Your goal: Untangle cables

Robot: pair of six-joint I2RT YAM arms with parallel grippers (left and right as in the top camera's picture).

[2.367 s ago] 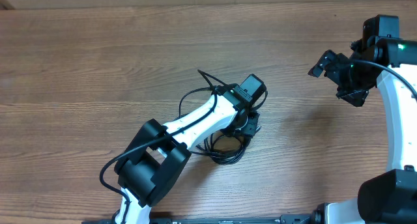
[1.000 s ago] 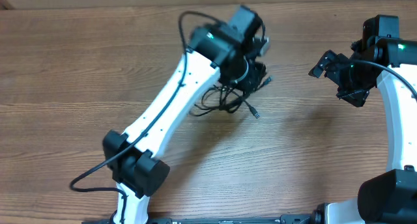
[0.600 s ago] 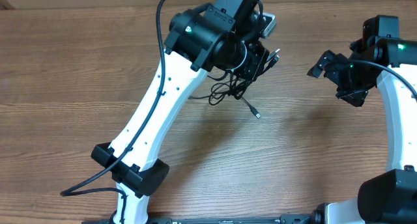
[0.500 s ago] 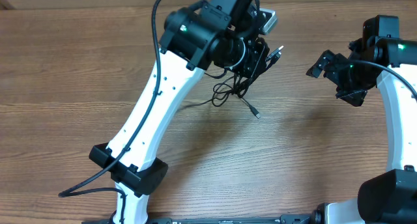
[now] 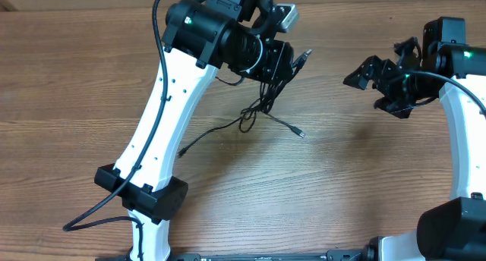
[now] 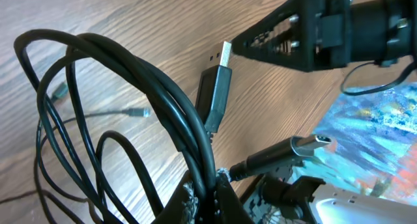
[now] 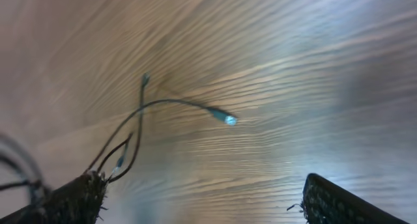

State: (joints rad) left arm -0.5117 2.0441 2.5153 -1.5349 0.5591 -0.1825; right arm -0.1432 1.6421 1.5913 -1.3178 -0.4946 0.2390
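My left gripper is shut on a bundle of black cables and holds it above the table, toward the far side. Loops hang down from it, with one plug end and another thin end trailing on the wood. In the left wrist view the fingers pinch several strands of the cables; a USB plug and a second plug stick out. My right gripper is open and empty, right of the bundle. In the right wrist view a thin cable with a plug lies ahead.
The wooden table runs under both arms. The left arm stretches from the front edge up over the middle. A thick black cord runs by the left arm's base. The right arm's base stands at the front right.
My left gripper has lifted the cable bundle off the table and carried it toward the far side. The loops have stretched out below it. My right gripper has moved a little left toward the bundle.
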